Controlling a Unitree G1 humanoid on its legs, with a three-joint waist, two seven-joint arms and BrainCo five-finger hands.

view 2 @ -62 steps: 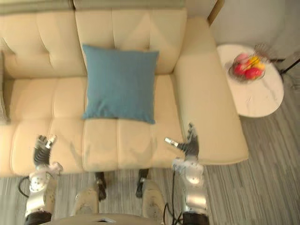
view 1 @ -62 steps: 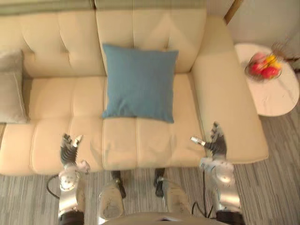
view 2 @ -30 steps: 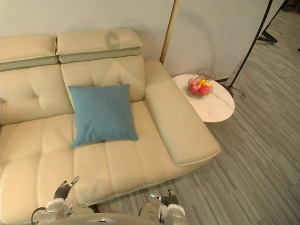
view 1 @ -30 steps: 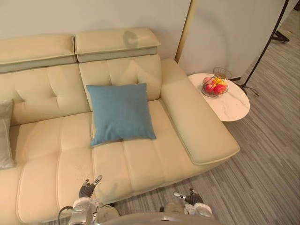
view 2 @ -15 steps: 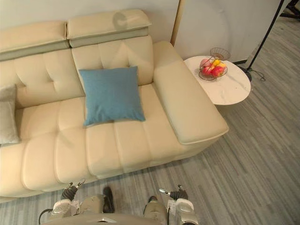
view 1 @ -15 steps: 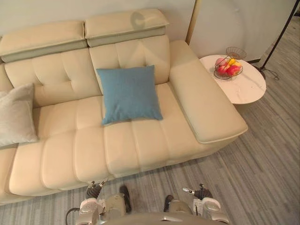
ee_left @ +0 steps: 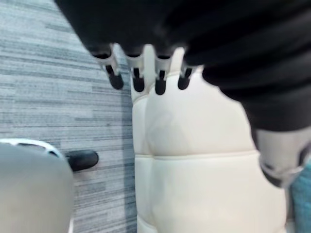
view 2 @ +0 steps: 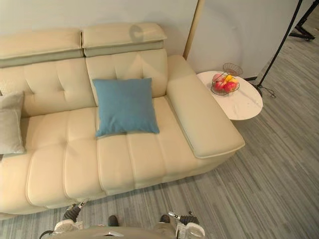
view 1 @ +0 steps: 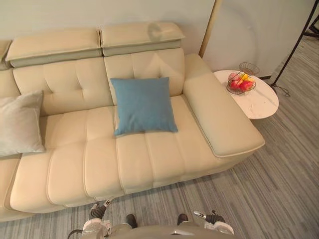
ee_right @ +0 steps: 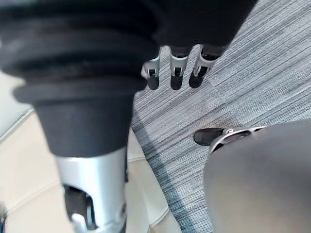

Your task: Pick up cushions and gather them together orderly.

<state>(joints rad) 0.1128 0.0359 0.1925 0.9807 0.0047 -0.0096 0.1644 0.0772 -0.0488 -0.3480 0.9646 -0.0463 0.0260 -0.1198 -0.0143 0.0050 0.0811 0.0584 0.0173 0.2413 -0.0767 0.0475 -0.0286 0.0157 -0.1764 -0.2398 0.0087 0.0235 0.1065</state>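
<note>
Blue cushion (view 1: 143,105), grey cushion (view 1: 20,124) lie apart; left robot hand (ee_left: 138,80), right robot hand (ee_right: 175,77) open, empty. Probably next: step in, grasp one.

One blue cushion (view 1: 143,104) and one grey cushion (view 1: 20,124) lie on one sofa (view 1: 84,159) beside one table (view 1: 260,103) and one fruit bowl (view 1: 240,83).
</note>
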